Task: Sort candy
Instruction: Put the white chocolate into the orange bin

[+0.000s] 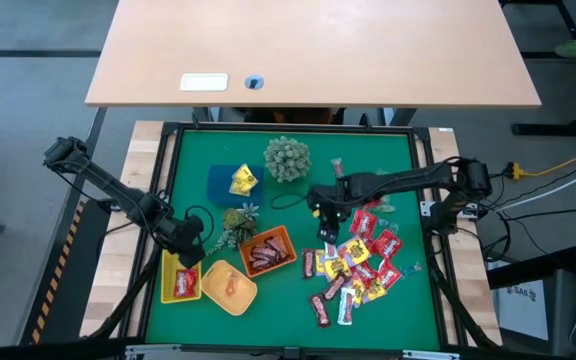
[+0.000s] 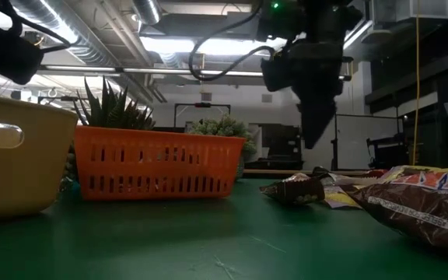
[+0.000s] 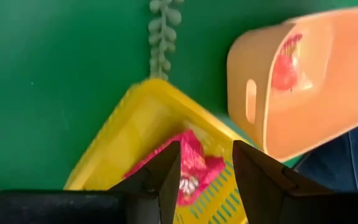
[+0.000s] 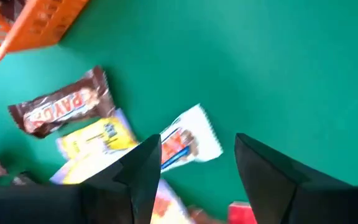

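Green table mat carries everything; positions below are taken relative to the orange slotted basket near its middle. Largest item on the mat is the loose candy pile, spread to the right of the basket: red packets, yellow packets, dark brown bars, and two white-wrapped pieces lying against the pile. Dark bars also lie inside the basket itself. Left of the basket: a yellow tray holding a red packet, and between tray and basket, toward the front edge, a rounded pale orange tub with one reddish piece inside. Behind the basket: a blue tray with a yellow packet, a spiky pale green plant ball, and a small leafy plant touching the basket's back-left corner. Left gripper hovers over the yellow tray, fingers spread, nothing between them; red packet lies in the tray below. Right gripper hangs just right of the basket above the pile's near edge, fingers spread, empty. In the low view the yellow tray cannot be seen.
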Tool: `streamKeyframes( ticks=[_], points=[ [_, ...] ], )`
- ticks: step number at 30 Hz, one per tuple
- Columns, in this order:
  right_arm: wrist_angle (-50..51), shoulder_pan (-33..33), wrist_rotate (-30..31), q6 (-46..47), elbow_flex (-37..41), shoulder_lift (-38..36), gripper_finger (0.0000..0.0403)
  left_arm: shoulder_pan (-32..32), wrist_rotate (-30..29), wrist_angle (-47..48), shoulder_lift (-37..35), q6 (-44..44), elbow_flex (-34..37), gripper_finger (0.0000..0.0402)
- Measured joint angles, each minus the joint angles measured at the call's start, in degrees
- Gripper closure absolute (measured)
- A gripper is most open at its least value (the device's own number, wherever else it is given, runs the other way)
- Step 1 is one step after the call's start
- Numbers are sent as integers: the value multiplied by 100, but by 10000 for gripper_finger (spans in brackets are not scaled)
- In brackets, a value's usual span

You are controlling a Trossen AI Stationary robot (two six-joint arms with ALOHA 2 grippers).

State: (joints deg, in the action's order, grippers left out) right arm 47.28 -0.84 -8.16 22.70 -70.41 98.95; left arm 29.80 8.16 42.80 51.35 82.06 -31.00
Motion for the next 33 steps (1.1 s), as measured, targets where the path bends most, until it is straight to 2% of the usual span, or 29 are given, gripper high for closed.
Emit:
streamKeyframes(
  ticks=[2, 7, 11, 18, 24, 33],
  points=[
    [102, -156, 120, 299, 0, 1, 199, 0, -19, 0, 0, -6, 0, 271],
    [191, -549, 969, 1331, 0, 1, 199, 0, -21, -1, 0, -11, -1, 271],
    [184, -842, 1329, 2175, 0, 1, 199, 0, -78, 0, 0, -12, -1, 271],
    [180, -1351, 1947, 3410, -2, 40, 199, 0, -547, 0, 0, -13, 1, 271],
    [155, -1648, 2164, 3763, 0, 189, 199, 0, -714, -2, 0, -13, -1, 271],
    [-45, -1679, 2211, 3771, 0, 685, 199, 2, -721, -35, 0, -15, 1, 271]
  ],
)
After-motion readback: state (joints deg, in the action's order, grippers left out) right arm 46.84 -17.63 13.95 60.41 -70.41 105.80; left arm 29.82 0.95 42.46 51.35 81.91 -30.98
